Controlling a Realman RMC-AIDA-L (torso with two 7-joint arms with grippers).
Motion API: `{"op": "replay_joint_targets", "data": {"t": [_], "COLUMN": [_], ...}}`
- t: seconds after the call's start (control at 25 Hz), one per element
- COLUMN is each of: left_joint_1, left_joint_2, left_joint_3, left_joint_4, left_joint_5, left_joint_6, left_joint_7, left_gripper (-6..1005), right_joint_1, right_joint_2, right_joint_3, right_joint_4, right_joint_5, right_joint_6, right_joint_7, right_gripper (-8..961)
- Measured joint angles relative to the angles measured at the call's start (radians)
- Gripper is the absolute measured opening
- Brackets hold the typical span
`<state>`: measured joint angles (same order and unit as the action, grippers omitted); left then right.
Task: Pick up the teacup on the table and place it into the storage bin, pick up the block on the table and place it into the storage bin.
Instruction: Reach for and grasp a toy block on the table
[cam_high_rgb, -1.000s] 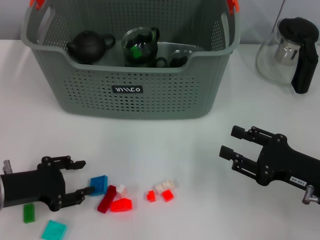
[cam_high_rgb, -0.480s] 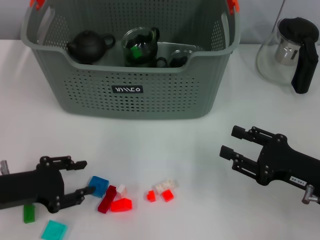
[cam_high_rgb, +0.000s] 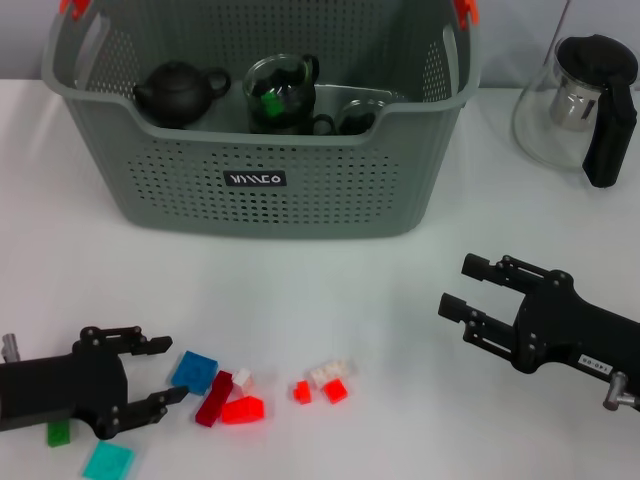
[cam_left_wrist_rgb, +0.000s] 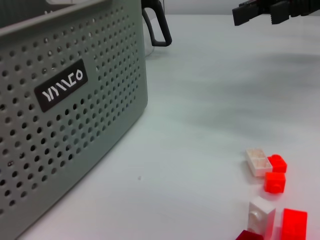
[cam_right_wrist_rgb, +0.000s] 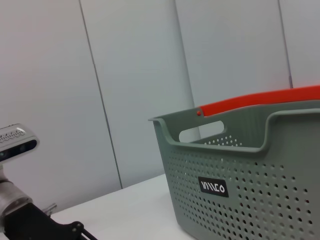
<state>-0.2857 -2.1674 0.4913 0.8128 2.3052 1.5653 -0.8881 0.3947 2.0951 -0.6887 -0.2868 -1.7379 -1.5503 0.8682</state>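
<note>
The grey-green storage bin (cam_high_rgb: 260, 180) stands at the back and holds a black teapot (cam_high_rgb: 178, 92), a glass cup (cam_high_rgb: 281, 95) with a green block inside, and a small teacup (cam_high_rgb: 355, 118). Loose blocks lie near the table's front: a blue block (cam_high_rgb: 194, 371), a dark red one (cam_high_rgb: 213, 398), a red one (cam_high_rgb: 243, 410), and small red and white ones (cam_high_rgb: 327, 380). My left gripper (cam_high_rgb: 165, 372) is open low at the front left, its fingertips just short of the blue block. At the right, my right gripper (cam_high_rgb: 458, 284) hangs open and holds nothing.
A glass pitcher (cam_high_rgb: 585, 100) with a black handle stands at the back right. A green block (cam_high_rgb: 58, 432) and a teal block (cam_high_rgb: 108, 462) lie beside my left arm. The left wrist view shows the bin's wall (cam_left_wrist_rgb: 60, 100) and the red and white blocks (cam_left_wrist_rgb: 265, 170).
My left gripper has drawn back toward the front left, its lower finger coming off the blue block. The right arm has not moved.
</note>
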Motion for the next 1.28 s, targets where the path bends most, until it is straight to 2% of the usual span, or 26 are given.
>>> {"op": "replay_joint_targets", "data": {"t": [0.96,1.28], "left_joint_1": [-0.088,-0.061], "left_joint_2": [-0.004,0.003], "left_joint_3": [0.011,-0.025], "left_joint_4": [-0.079,-0.021], "left_joint_5": [-0.002,-0.004], "left_joint_6": [-0.099,0.013], "left_joint_7": [0.000,-0.002], "left_gripper": [557,552], "right_joint_1": [-0.011,-0.011], "right_joint_2": [-0.003,-0.004], "right_joint_3": [0.002,0.002], "right_joint_4": [0.001,0.002], "right_joint_5": [0.000,0.004], "right_joint_6": [0.000,0.001], "right_joint_7": [0.000,0.000], "right_gripper": [638,638]}}
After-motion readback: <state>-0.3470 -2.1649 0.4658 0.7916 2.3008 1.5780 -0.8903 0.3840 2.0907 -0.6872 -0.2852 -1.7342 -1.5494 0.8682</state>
